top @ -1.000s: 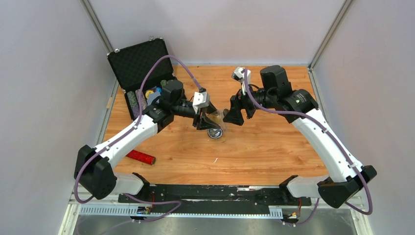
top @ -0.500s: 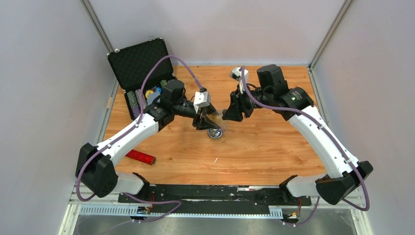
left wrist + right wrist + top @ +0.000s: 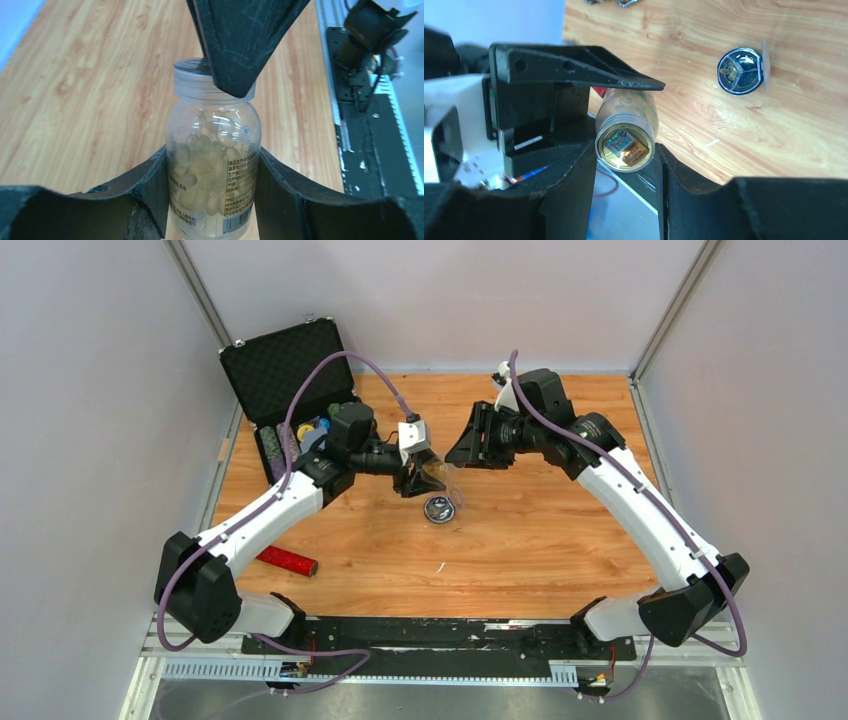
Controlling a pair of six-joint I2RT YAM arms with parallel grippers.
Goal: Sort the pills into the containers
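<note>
- Above the middle of the table [image 3: 804, 125], the left gripper [image 3: 211, 165] is clamped on the body of a clear pill bottle [image 3: 215, 125], held off the wood and tipped toward the right arm.
- At the bottle's far end, the right gripper [image 3: 625, 150] has a finger on each side of the cap [image 3: 200, 75]. They press on it.
- On the wood just nearer than the bottle lies the round divided dish [image 3: 720, 75], with a few pills [image 3: 727, 71] in one compartment.
- Risk 1: a weak or off-centre pinch on the cap could slip when twisted and leave it on.
- Risk 2: the smooth bottle could turn in the left fingers along with the cap.
- Risk 3: the bottle is full, so once it is open this tilt could send pills past the small dish onto the table.
</note>
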